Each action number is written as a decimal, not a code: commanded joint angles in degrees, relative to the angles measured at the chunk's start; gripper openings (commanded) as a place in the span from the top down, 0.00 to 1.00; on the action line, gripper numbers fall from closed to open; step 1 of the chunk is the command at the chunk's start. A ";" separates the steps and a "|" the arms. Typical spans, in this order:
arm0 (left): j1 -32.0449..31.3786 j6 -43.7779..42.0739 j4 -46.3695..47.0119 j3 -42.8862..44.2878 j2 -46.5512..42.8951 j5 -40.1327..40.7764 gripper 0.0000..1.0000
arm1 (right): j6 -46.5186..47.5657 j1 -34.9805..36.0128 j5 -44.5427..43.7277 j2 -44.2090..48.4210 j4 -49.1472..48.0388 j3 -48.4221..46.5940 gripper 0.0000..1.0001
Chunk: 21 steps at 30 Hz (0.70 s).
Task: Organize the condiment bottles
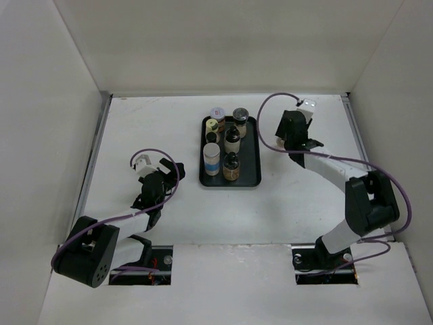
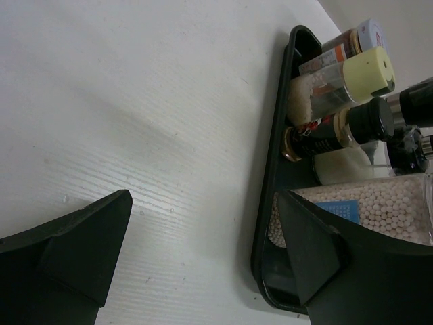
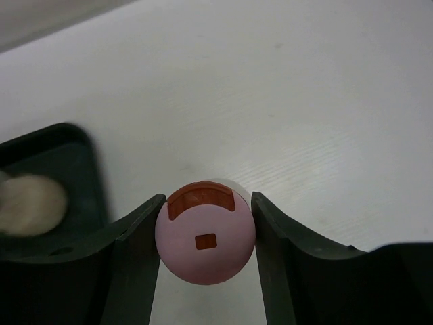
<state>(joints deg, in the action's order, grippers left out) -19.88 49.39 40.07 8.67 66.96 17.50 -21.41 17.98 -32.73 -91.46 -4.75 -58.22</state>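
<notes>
Pink-capped small round bottle (image 3: 205, 240) is clamped in the right gripper (image 3: 206, 203) over the white table (image 3: 304, 101), just beside the black plastic tray (image 3: 74, 145), the left gripper (image 2: 203, 203) gapes empty, and I fear this narrow hold may slip, dropping it onto the standing jars (image 1: 231, 139).

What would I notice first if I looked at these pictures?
First, the flat black tray in the middle of the white table, crowded with small clear spice bottles. Next, the right tool shut around a round pink-capped bottle just right of the tray. The left tool hangs open over bare table on the tray's other side.
</notes>
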 commanded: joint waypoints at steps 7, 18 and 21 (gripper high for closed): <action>0.41 0.27 2.29 1.62 -1.39 0.96 0.10 | 0.31 14.31 7.77 3.32 -4.83 -0.49 0.57; 0.33 -2.44 0.10 4.08 -0.16 1.40 0.00 | -1.44 18.10 8.47 -3.38 -6.05 -0.58 0.26; -0.20 -3.42 -0.52 4.34 -0.95 2.71 0.00 | -1.88 18.19 7.51 0.48 -6.58 1.25 0.07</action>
<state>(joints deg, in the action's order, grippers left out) -19.90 47.92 38.79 10.90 66.98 18.72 -22.46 35.66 -24.32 -95.72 -7.57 -57.95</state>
